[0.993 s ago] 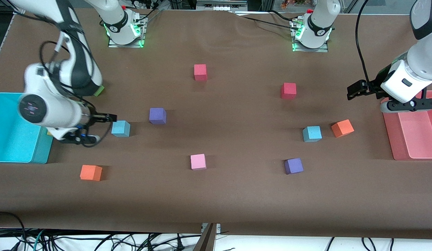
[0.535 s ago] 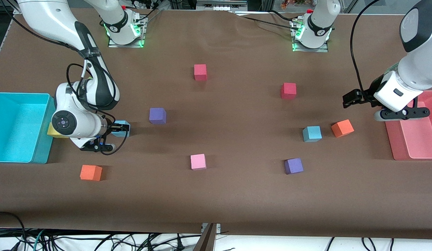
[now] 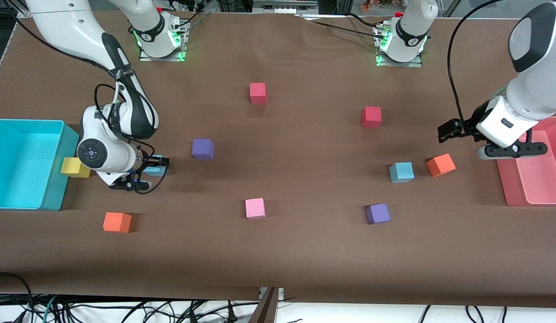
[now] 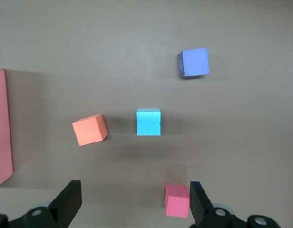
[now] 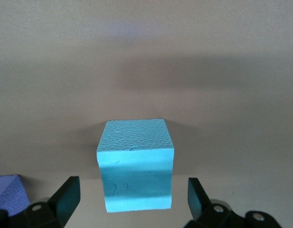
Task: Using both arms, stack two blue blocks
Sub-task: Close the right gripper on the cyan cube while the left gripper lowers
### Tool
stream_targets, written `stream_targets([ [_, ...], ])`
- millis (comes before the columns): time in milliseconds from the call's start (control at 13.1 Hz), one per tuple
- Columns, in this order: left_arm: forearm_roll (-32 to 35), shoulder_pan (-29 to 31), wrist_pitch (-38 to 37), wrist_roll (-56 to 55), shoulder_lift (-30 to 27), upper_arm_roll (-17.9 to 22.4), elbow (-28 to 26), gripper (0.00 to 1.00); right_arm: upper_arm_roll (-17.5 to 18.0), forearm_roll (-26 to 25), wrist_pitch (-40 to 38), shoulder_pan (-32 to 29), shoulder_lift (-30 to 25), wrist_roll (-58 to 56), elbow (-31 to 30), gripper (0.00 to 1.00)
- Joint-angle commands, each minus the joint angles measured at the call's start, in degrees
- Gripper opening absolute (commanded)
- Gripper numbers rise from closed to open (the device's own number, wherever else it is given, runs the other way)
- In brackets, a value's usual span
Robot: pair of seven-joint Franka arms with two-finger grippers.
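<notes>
Cyan bin (image 3: 17, 134): it stands at the right arm's end of the table, with a yellow cube (image 3: 74, 167) touching its wall.
My right gripper (image 3: 157, 164): low over the table, right at a blue block, and its jaws are fully apart.
Blue block by my right gripper (image 5: 135, 164): it stands on the brown cloth between my two right fingers (image 5: 65, 198). In the right wrist view there is a gap on each side of it, so I do not touch it and I hold nothing.
Purple cube (image 3: 202, 149): on the table just beside that blue block, toward the left arm's end and a little farther from the front camera.
Orange cube near the bin (image 3: 116, 222): nearer to the front camera than my right gripper, and well apart from it.
Pink cube (image 3: 255, 208): about the middle of the table.
Second blue block (image 3: 401, 172): on the table toward the left arm's end, just beside another orange cube (image 3: 440, 164), not touching it.
My left gripper (image 3: 447, 132): up in the air over bare cloth near the red tray (image 3: 511, 188). Its jaws are wide apart and empty.
Left wrist view: the second blue block (image 4: 148, 121) lies on the cloth past my open left fingers (image 4: 69, 202), with nothing of me touching it.
</notes>
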Motion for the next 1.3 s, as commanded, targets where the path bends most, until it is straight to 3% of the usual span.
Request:
stream_targets([
  [0,0.3,-0.06,1.51,0.77,0.13,-0.28,-0.99,1.0,0.24,-0.17,2.05,-0.52,1.08,-1.11,-0.81,1.0],
  [76,0.3,-0.06,1.51,0.69,0.13,-0.28,-0.99,1.0,0.24,0.09,1.97,-0.6,1.08,-1.11,-0.72,0.97],
  [229,0.39,-0.06,1.51,0.77,0.13,-0.28,-1.16,1.0,0.24,0.27,0.4,-0.95,1.0,-2.6,-0.29,0.0],
  [611,1.09,0.38,1.33,-0.89,-0.48,0.25,-0.9,1.0,0.24,0.27,-0.93,-1.05,1.0,-2.6,1.29,0.0],
  [917,1.09,0.38,0.98,-1.86,-1.18,0.25,-0.11,1.0,0.5,0.89,-13.65,2.02,1.95,-1.11,14.36,0.0],
  [1146,1.09,0.47,0.72,-2.04,-1.28,0.34,-0.2,1.0,0.5,1.32,-19.11,8.16,3.8,2.2,22.46,0.0],
  [1223,1.09,0.38,0.98,-1.78,-1.1,0.34,-0.29,1.0,0.5,3.94,-21.3,11.32,4.85,6.66,24.92,0.0],
])
